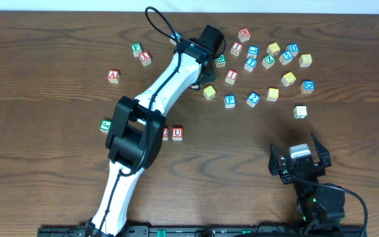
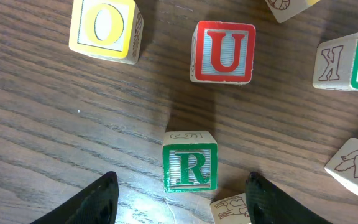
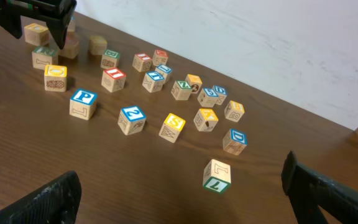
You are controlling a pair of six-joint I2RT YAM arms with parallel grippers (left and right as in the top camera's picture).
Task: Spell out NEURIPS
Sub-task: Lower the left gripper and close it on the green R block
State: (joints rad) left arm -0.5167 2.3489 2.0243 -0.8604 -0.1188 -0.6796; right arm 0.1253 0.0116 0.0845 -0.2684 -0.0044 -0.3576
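Under my left pincer the green R cube sits on the table, below my spread fingers and touching neither. My right pincer gapes wide and empty, well apart from the blue P cube.

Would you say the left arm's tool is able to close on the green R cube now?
Not yet: the left tool stands open still above the green R cube, and a picture cube crowds one corner.
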